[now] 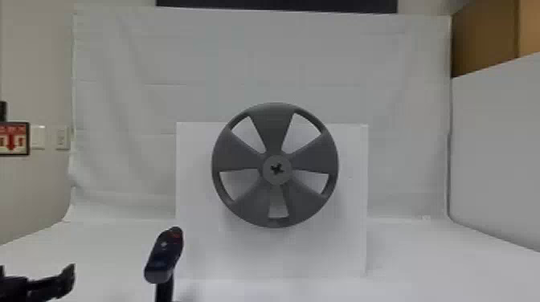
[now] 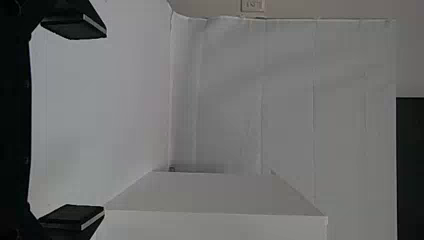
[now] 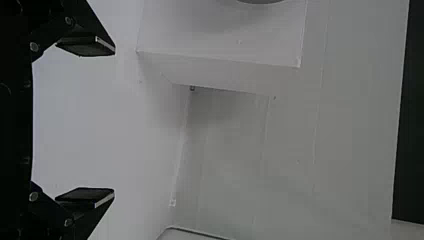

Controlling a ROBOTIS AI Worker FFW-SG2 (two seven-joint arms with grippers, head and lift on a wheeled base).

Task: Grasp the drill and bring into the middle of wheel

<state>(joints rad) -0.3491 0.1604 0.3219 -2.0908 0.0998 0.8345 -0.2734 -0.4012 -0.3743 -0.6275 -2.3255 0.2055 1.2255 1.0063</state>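
Observation:
In the head view, the dark drill point(image 1: 164, 255) stands upright at the lower left of the table, its head on top and its handle running down out of the frame. My left gripper point(image 1: 50, 285) is at the bottom-left corner, to the left of the drill and apart from it. The grey five-spoked wheel point(image 1: 276, 128) is mounted upright on a white box, a cross-shaped mark at its hub. The left wrist view has my left gripper point(image 2: 105, 122) open, nothing between its fingers. My right gripper point(image 3: 114, 121) is also open and holds nothing in the right wrist view.
The white box point(image 1: 193, 200) rises behind and right of the drill. White sheeting point(image 1: 128, 96) covers the back, and a white panel point(image 1: 498, 160) stands at the right. Pale table surface point(image 1: 422, 265) extends right of the box.

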